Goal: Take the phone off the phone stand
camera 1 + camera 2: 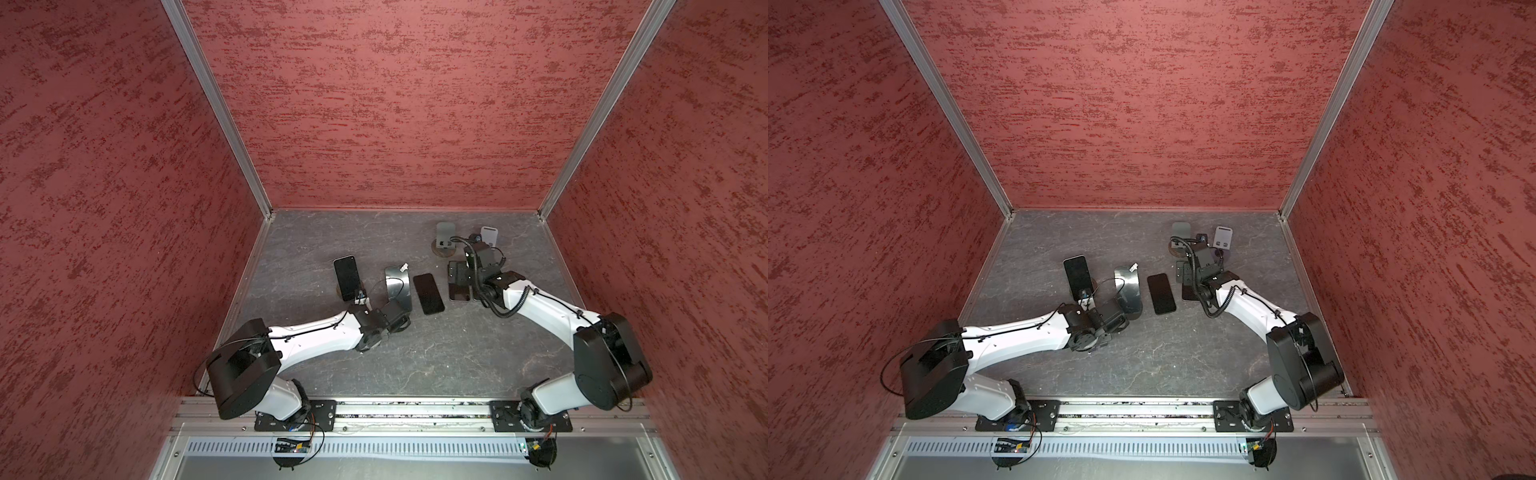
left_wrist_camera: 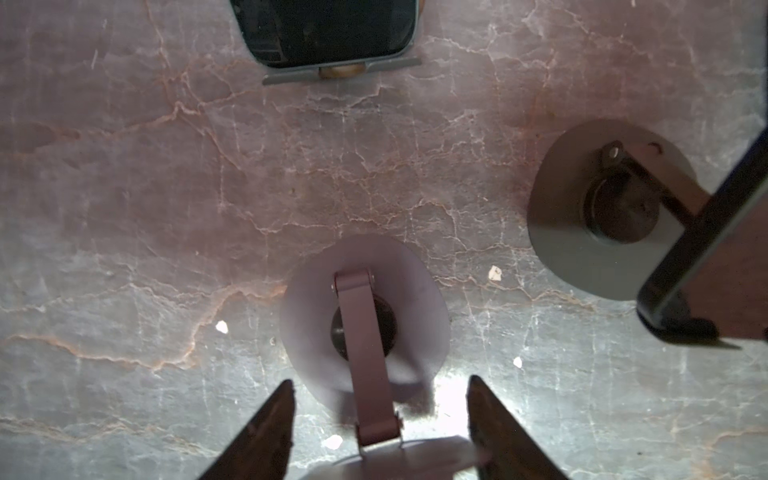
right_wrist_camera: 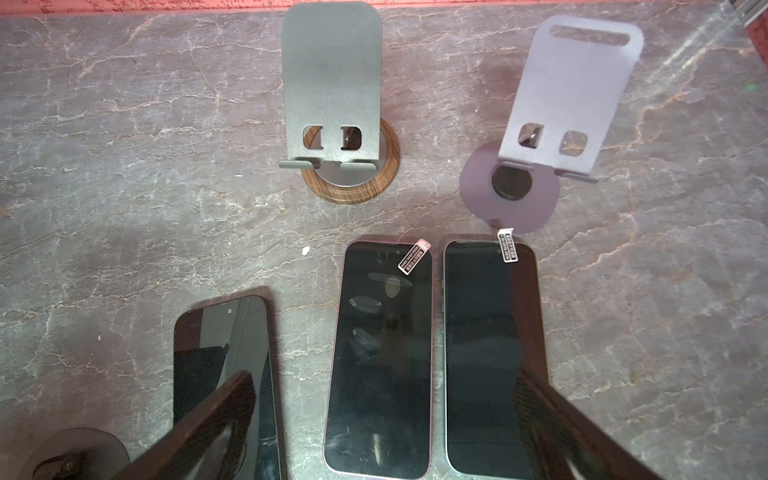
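At the far left of the marbled grey surface point(image 1: 415, 365) the phone point(image 1: 347, 277) leans propped on its phone stand point(image 1: 338, 291), dark screen up, only a brownish sliver of that stand showing beside its lower edge; just right of it the left hand point(image 2: 380, 380) is low over the surface, and in the left wrist view its fingers point(image 2: 498, 428) flank the blurred plate point(image 2: 395, 461) of a pale stand point(image 2: 311, 299) seen from behind; whether they are clenched on it I cannot tell; next comes a silvery slab point(image 1: 397, 286) with a white tag point(image 1: 403, 268) at its upper corner, its lower end hidden by the left wrist, then a black phone point(image 1: 428, 293) lying flat; further right a pink-edged phone point(image 3: 380, 357) and a darker-edged phone point(image 3: 486, 353) lie side by side beneath the right hand point(image 3: 384, 374), released, its fingers point(image 3: 199, 424) spread wide, holding nothing; behind them, near the red wall point(image 1: 415, 104), stand a grey stand point(image 3: 331, 75) on a wooden ring point(image 3: 353, 195) and a lilac stand point(image 3: 569, 91).
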### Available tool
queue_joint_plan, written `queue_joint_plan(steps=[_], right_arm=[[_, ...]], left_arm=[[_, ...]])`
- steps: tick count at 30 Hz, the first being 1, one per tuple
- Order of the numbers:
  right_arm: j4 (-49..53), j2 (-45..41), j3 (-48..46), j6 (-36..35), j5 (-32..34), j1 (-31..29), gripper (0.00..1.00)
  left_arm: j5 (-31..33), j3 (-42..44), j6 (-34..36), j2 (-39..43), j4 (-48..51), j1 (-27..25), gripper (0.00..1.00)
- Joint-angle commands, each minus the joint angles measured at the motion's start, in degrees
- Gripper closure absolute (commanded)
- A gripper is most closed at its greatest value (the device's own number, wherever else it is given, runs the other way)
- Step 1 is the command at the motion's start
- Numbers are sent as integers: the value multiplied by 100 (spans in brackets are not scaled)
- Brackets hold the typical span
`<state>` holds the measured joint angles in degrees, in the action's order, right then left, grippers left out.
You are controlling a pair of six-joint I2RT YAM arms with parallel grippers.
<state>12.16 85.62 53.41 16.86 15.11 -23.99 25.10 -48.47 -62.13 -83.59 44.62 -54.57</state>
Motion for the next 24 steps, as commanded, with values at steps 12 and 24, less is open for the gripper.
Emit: queue_joint_plan(steps=[12, 24], right_arm=[[-163, 165, -50, -30, -131, 71, 1], [-192, 154, -59, -53, -157, 80, 1]], left_arm=[[341, 269, -159, 464, 110, 176, 47], [383, 762, 333, 1619, 39, 1598, 47]])
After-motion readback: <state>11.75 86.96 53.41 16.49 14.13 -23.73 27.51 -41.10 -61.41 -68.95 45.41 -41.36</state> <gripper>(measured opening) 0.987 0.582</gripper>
